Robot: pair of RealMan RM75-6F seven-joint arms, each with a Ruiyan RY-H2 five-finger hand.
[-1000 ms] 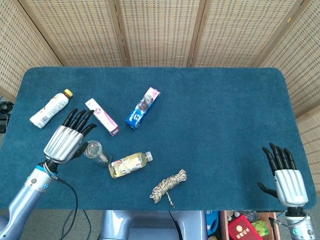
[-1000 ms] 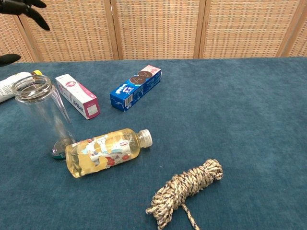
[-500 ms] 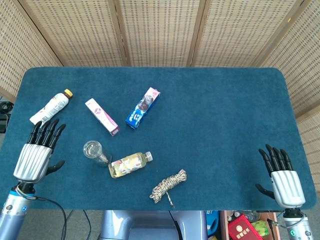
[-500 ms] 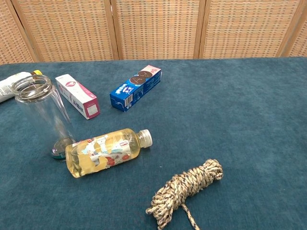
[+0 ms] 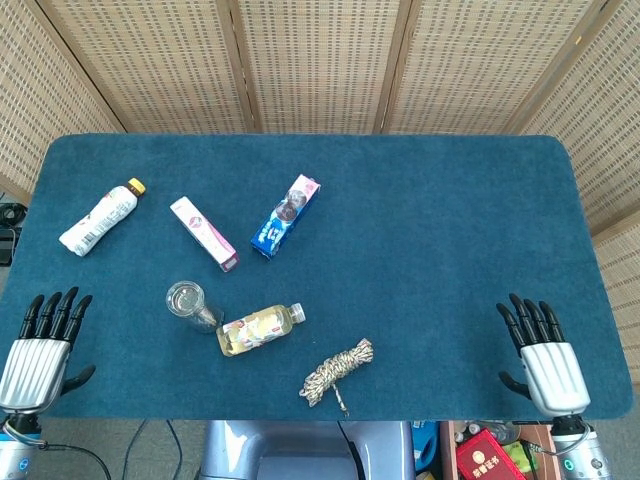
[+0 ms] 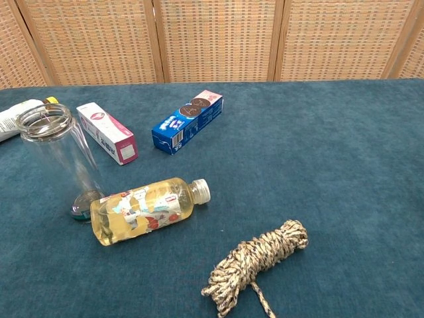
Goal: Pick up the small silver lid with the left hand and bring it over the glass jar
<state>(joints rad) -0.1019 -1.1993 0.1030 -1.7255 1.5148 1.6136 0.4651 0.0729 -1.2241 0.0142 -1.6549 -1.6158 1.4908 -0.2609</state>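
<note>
The glass jar (image 5: 187, 302) stands upright with its mouth open, left of the table's middle, and shows large in the chest view (image 6: 59, 159). A round silvery disc (image 6: 86, 204) shows through the glass at its foot; I cannot tell whether it is the lid or the jar's base. No other silver lid is visible. My left hand (image 5: 40, 345) is at the front left table edge, well left of the jar, fingers apart and holding nothing. My right hand (image 5: 545, 360) is at the front right edge, also spread and holding nothing. Neither hand shows in the chest view.
A juice bottle (image 5: 258, 328) lies right beside the jar, and a coiled rope (image 5: 338, 370) lies near the front edge. Behind the jar lie a pink box (image 5: 203, 233), a blue cookie box (image 5: 285, 215) and a white bottle (image 5: 98, 217).
My left hand has drawn back from beside the jar to the front left edge. The right hand shifted slightly left. The jar and other objects have not moved.
</note>
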